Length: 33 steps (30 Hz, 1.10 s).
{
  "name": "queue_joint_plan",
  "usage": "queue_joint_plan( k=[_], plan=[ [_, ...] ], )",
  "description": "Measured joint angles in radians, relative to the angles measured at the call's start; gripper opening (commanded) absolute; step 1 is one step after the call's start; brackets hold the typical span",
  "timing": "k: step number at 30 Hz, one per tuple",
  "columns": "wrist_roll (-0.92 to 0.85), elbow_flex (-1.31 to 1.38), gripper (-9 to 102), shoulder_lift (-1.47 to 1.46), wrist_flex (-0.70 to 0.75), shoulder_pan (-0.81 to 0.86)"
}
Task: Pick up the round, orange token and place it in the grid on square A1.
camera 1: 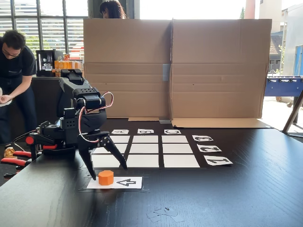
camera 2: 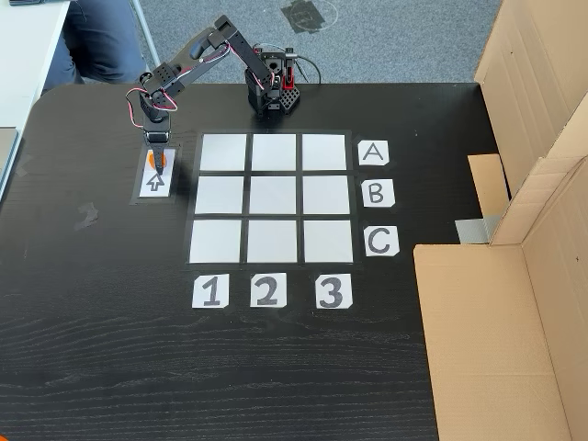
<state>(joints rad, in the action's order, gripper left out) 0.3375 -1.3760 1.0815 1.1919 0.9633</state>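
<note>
In both fixed views the arm stands at the left. In the low fixed view its gripper (camera 1: 109, 171) points down over the token (camera 1: 106, 178), with the fingers (camera 1: 90, 165) spread wide, one tip low at the token's left and the other raised to its right. They touch nothing that I can see; the spread looks meant to straddle the token before closing. The token sits on the pointed end of the arrow card (camera 1: 127, 182), which lies just left of the grid (camera 2: 273, 198) in the fixed view from above, likely as a marked start spot.

Further right, square A1 (camera 2: 223, 152) is bare. It is the corner cell nearest the card, in line with the A card (camera 2: 372, 152) and the 1 card (camera 2: 209, 291), so the carry should be short. Cardboard walls (camera 1: 175, 68) close off the table (camera 2: 110, 367) on the far right.
</note>
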Motion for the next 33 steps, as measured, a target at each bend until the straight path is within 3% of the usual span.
queue_joint_plan(
  k=[33],
  plan=[
    [0.000,0.034,8,-0.032,-0.020,0.000]
  ],
)
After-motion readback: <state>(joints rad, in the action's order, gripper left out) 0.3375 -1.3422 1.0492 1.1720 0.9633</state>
